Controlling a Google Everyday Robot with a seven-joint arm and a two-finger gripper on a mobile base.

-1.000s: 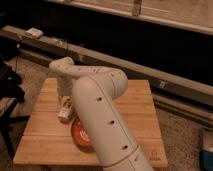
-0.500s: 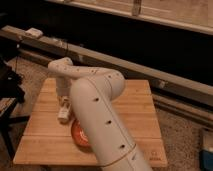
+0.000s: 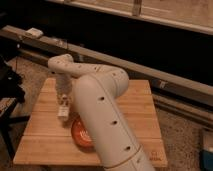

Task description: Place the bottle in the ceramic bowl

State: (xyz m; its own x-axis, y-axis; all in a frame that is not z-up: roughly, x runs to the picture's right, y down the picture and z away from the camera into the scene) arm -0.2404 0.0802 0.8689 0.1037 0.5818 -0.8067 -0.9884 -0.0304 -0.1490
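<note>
The hand (image 3: 64, 108) hangs over the left middle of the wooden surface (image 3: 42, 145), just beside the ceramic bowl (image 3: 80, 134). The bulky white forearm (image 3: 105, 125) covers the bowl's right side, seemingly blocking approach there. The surface left of the bowl and in front of it lies open.

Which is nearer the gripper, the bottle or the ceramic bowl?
Unclear: the small white block above the table is part of the gripper, and no bottle can be made out. The orange-red ceramic bowl lies just right of the gripper.

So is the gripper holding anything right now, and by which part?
The gripper is shut and appears to hold no bottle. The gripper hangs roughly upright over the table, just left of the ceramic bowl. Whether it holds something thin is unclear.
</note>
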